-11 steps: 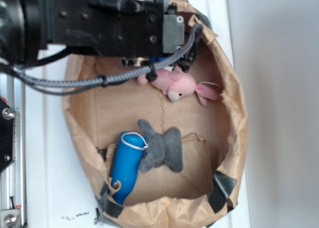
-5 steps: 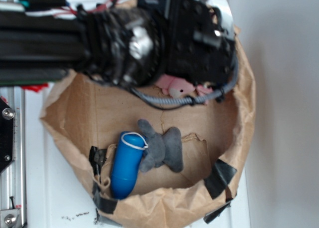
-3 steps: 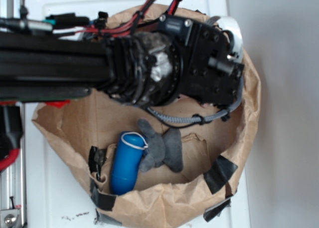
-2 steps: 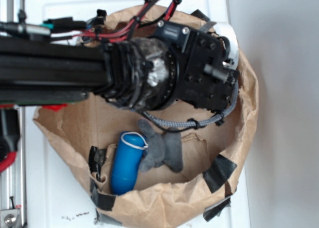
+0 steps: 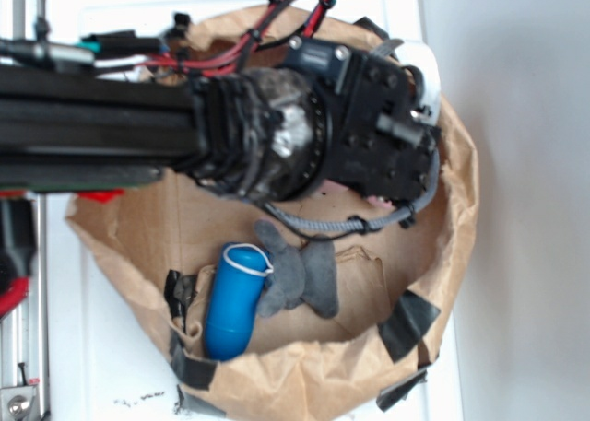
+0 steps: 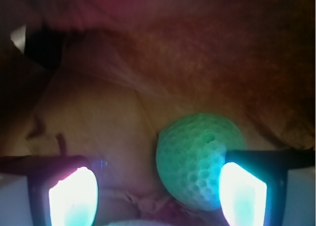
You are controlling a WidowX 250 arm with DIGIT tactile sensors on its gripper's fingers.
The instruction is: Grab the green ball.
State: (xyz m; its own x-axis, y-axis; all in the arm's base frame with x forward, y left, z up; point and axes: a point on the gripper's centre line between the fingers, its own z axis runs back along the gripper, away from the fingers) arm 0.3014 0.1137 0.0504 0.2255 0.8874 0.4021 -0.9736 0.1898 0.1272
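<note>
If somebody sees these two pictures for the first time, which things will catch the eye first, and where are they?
In the exterior view the bulky black robot arm stretches from the left across the upper part of the crumpled brown paper bag, and a blue cylinder lies beside a grey plush toy at lower left. In the wrist view the dimpled mint-green ball sits between the open gripper, closer to the right-hand fingertip.

A paper bag (image 5: 442,209) lies open on the table (image 5: 101,356), its taped rim near the lower edge of the exterior view. Inside it, toward the near left, a cylinder (image 5: 232,301) lies on the bag floor, with a plush toy (image 5: 300,275) touching its right side. The robot arm (image 5: 138,126) reaches in from the left across the far half of the bag. In the wrist view, the ball (image 6: 197,159) sits between the gripper (image 6: 158,194) fingers, close against the right one, on the paper.
</note>
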